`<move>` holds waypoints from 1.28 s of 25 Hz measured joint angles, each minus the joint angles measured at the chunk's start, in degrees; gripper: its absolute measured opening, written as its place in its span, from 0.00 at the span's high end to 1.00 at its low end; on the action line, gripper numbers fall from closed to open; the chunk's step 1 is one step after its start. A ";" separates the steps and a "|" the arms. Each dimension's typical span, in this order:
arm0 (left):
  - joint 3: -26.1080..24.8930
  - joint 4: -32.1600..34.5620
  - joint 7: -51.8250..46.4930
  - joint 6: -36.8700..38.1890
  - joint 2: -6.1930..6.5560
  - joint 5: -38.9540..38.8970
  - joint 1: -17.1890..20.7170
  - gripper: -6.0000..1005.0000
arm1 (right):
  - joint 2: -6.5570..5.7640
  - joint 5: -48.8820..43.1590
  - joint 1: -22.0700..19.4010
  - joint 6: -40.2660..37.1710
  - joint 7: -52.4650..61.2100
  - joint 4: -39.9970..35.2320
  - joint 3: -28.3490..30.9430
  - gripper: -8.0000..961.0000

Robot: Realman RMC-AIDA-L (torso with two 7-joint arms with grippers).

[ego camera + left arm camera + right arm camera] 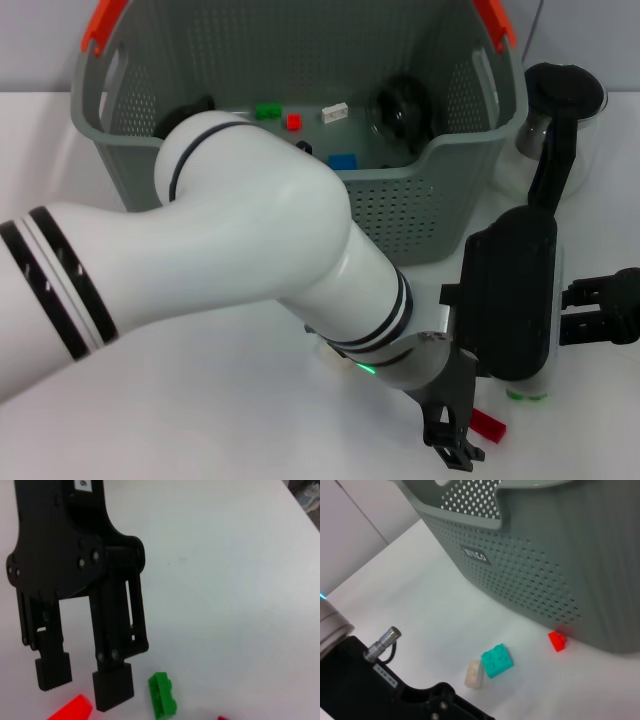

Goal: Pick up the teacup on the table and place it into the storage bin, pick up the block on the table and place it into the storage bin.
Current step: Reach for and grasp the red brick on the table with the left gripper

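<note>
A: Reaching low across the table (200,420), the left gripper (84,682) hangs with its fingers spread and nothing between them. In the head view it sits at about five o'clock from the storage bin (420,215).

B: Which block is it lined up on?

A: The red block (71,710), I judge. In the left wrist view it lies on the table just past the fingertips (114,690), roughly under the gap but a little beyond it; in the head view the same red block (488,425) shows just beside the gripper at its three o'clock. A green block (163,695) lies outside the nearer finger, close but apart.

B: Long axis?

A: Only one end of the red block shows, so I cannot tell for certain. It seems to run slantwise across the gap, which would suit a pinch across its short sides once the gripper drops further.

B: The other arm?

A: The right gripper (598,310) is at the right edge of the head view, well off the block, and its fingers stand open. The left is plainly nearer.

B: And the bin?

A: It already holds a dark glassy teacup (400,110) and several small blocks. The right wrist view shows a teal block (497,660), a pale block (474,673) and a small red piece (557,641) on the table by the bin wall.
</note>
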 joint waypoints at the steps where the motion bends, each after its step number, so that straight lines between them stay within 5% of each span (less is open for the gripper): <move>1: 0.51 -0.71 0.37 -0.97 -0.04 0.00 -0.28 0.10 | -0.01 -0.01 0.00 0.00 0.00 0.00 0.00 0.29; 7: 2.35 -4.07 1.08 -3.64 -0.07 -0.33 -2.00 0.13 | -0.10 -0.05 0.00 0.10 -0.04 0.00 0.00 0.29; 10: 2.98 -4.63 1.13 -4.46 -0.07 -0.49 -2.26 0.30 | -0.16 -0.05 -0.04 0.12 -0.07 0.00 0.00 0.29; 16: 4.03 -5.06 1.14 -5.85 -0.06 -0.53 -2.27 0.43 | -0.17 -0.05 -0.08 0.33 -0.09 0.00 0.00 0.29; 32: 5.89 -5.88 0.76 -7.23 -0.06 -0.67 -2.69 0.46 | 0.00 -0.04 -0.09 0.58 -0.02 -0.01 0.20 0.29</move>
